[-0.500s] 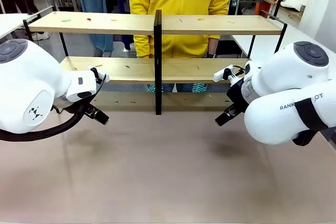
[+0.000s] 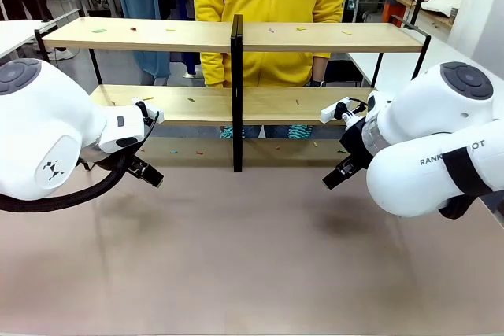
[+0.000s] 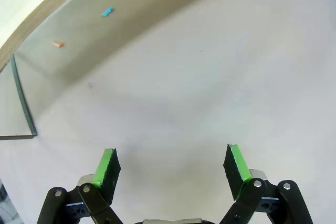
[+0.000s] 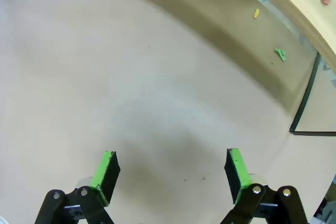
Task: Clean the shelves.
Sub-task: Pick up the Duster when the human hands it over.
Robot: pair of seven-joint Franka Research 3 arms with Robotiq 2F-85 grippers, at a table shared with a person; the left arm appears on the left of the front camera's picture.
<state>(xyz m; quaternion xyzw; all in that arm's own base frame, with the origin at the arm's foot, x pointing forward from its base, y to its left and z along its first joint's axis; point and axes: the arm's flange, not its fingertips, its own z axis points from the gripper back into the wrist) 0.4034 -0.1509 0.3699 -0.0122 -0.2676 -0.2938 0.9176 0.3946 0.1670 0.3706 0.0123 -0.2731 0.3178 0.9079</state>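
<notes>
A: What differs from 0.5 s ago?

B: Hardly anything. In the front view the left arm's wrist (image 2: 122,127) may sit a trace differently, but the shift is too slight to be sure.

A: Has the left gripper (image 2: 146,172) moved over the table?

B: No move I can make out, and none for the right gripper (image 2: 337,175) either. No wrist view from that moment exists, so the spread of the 2 pairs of fingers cannot be compared.

A: Anything on the shelves (image 2: 315,37)?

B: No scrap (image 2: 191,101) has shifted, come or gone. The person (image 2: 268,5) shows no change of stance.
</notes>
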